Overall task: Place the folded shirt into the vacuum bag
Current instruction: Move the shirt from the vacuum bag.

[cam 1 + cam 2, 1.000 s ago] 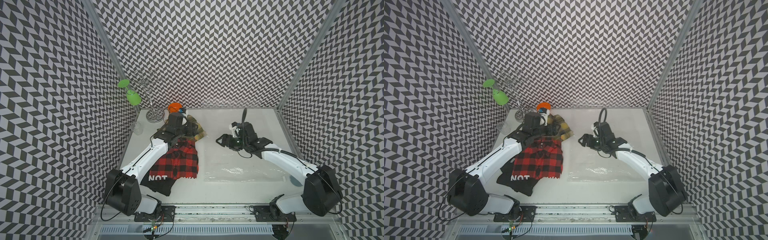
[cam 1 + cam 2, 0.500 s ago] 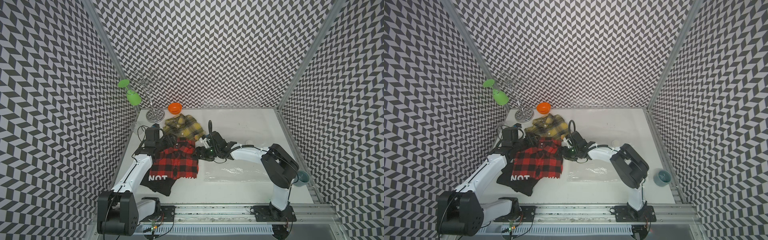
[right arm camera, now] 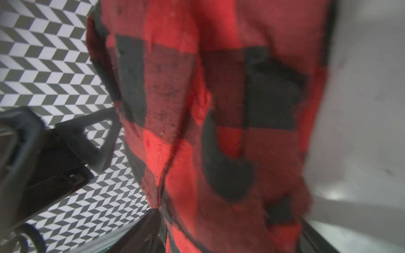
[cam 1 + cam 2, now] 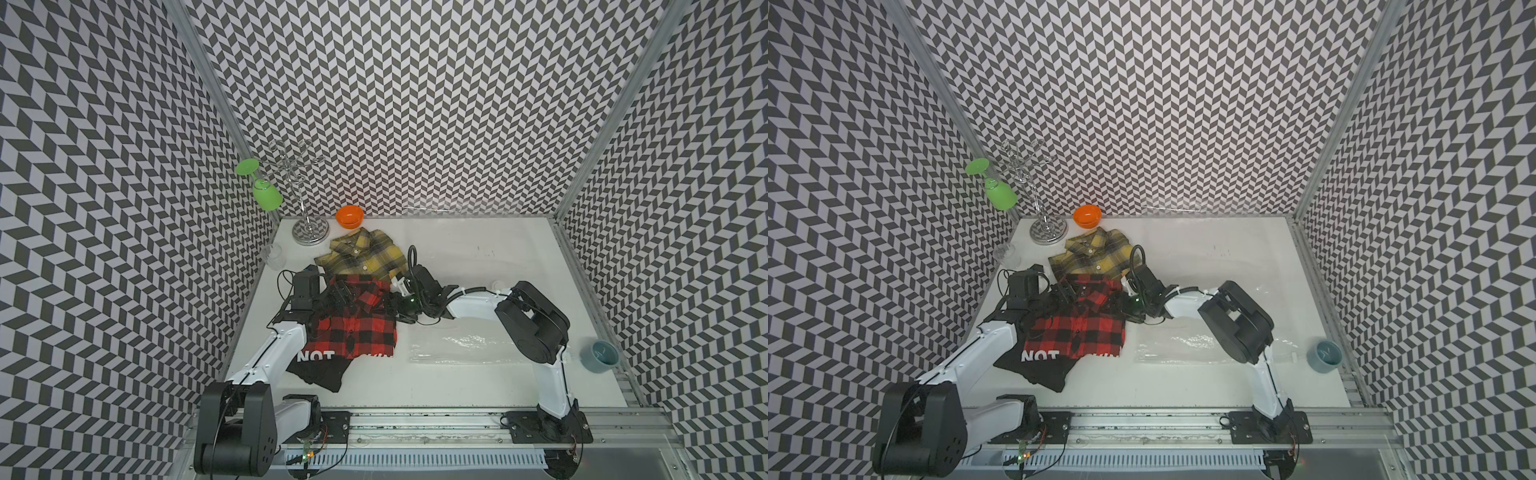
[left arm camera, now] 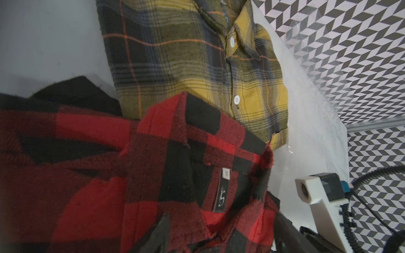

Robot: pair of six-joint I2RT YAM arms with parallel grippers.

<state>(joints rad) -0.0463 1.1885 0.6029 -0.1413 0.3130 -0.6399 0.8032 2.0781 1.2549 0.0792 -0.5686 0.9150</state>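
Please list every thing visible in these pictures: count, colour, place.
red plaid shirt: one, red-black, left side.
yellow plaid shirt: one, yellow-olive, behind it.
T-shirt: one, black, under red shirt.
vacuum bag: one, clear, right side.
bowl: one, orange, back edge.
rack: one, chrome, back-left corner.
wine glass: one, green, on rack.
tumbler: one, clear, left edge.
mug: one, blue-grey, right edge.
left gripper: one, black, jaws open at red shirt's collar.
right gripper: one, black, jaws open, same shirt's edge.

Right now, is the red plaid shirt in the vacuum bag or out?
Out: the red plaid shirt lies atop a black shirt, beside the flat vacuum bag.
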